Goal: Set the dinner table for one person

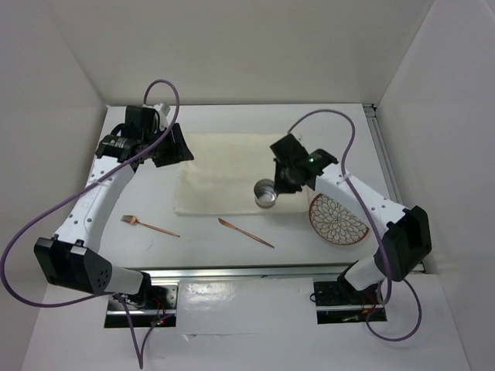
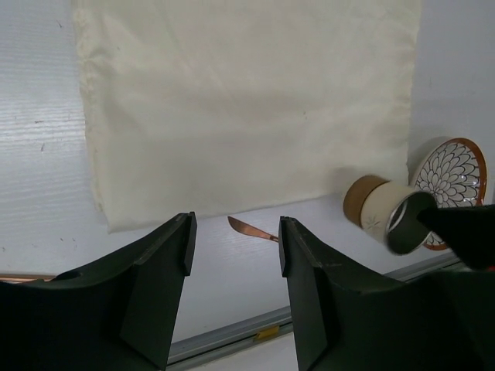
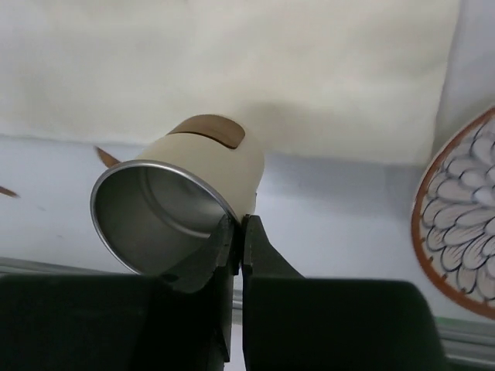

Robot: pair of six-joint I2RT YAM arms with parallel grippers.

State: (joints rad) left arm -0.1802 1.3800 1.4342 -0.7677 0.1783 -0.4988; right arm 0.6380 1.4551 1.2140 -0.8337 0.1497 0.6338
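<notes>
Right claw clamps rim of cream cup; left claw stands apart.

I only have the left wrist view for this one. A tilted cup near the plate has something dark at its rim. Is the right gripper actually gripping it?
Observer: Yes. The right wrist view shows the right gripper shut on the rim of the cup, with one finger inside the metal interior and one outside.
Operator: I can also see a knife tip below the placemat. Is there a fork anywhere?
Observer: Yes. From above, a fork lies on the bare table, to the left of the knife. Both are off the placemat, on the side nearer the arm bases.
</notes>
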